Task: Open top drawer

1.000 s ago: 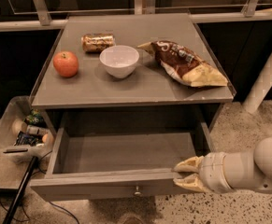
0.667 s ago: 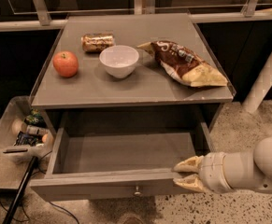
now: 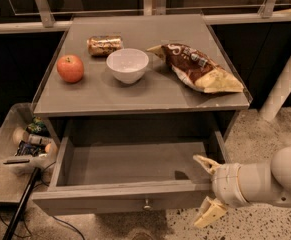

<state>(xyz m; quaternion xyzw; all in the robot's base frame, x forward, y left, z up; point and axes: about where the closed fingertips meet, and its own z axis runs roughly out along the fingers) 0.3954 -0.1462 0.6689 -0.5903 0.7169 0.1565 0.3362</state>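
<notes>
Top drawer [image 3: 130, 166] stands pulled out toward you under counter [image 3: 135, 96], grey interior bare, round knob [image 3: 146, 204] mid-front. Your end effector [image 3: 196, 191] sits at near right, at drawer's right front corner, fingers spread wide: one finger over front edge, other below it, nothing held. Can't tell whether either touches front panel. On counter: apple [image 3: 70, 68] left, white bowl [image 3: 128, 65] centre, chip bag [image 3: 197, 68] right, gold can [image 3: 104, 44] far of bowl. Bin [image 3: 5, 144] of clutter on floor at left.
</notes>
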